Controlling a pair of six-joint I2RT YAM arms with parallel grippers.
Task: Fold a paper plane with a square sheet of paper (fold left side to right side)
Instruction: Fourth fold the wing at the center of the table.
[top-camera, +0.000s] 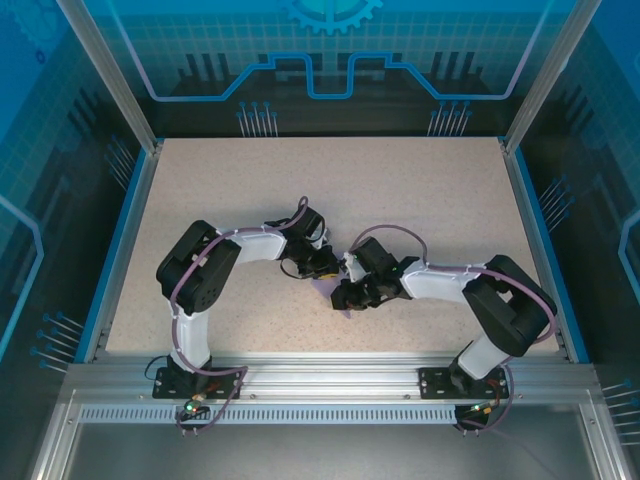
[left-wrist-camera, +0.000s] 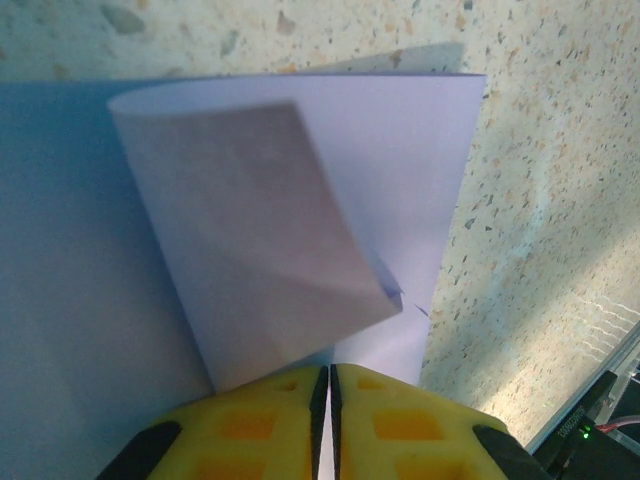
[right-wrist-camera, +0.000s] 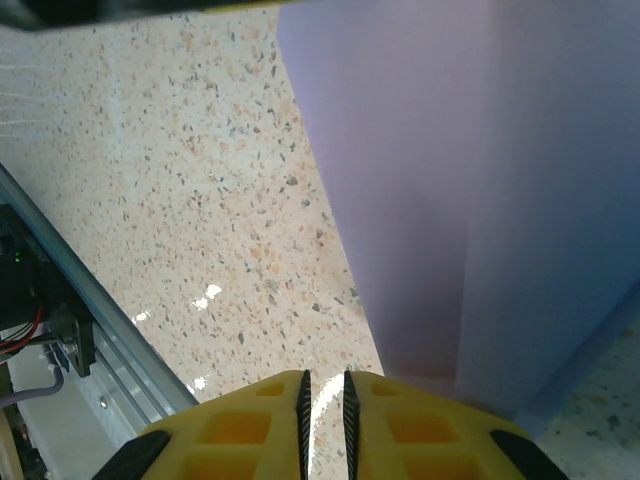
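The square sheet of paper (top-camera: 328, 292), lavender, lies folded at the table's centre between both wrists. In the left wrist view it (left-wrist-camera: 250, 250) shows a curled upper flap over flatter layers. My left gripper (left-wrist-camera: 330, 368) (top-camera: 325, 268) is shut on the sheet's near edge, and a thin strip of paper shows between the yellow fingers (left-wrist-camera: 250, 420). In the right wrist view the sheet (right-wrist-camera: 450, 200) lies flat to the right. My right gripper (right-wrist-camera: 324, 374) (top-camera: 345, 297) stands at its left edge, narrowly open, with bare table showing through the gap. Whether the folds make the paper plane's shape I cannot tell.
The speckled beige table (top-camera: 420, 190) has blue rails along its sides (top-camera: 118, 250). An aluminium frame (top-camera: 330, 375) runs along the near edge. That frame lies on the near side of both wrists (right-wrist-camera: 60, 330) (left-wrist-camera: 600, 420), with open table between. Open table stretches toward the back.
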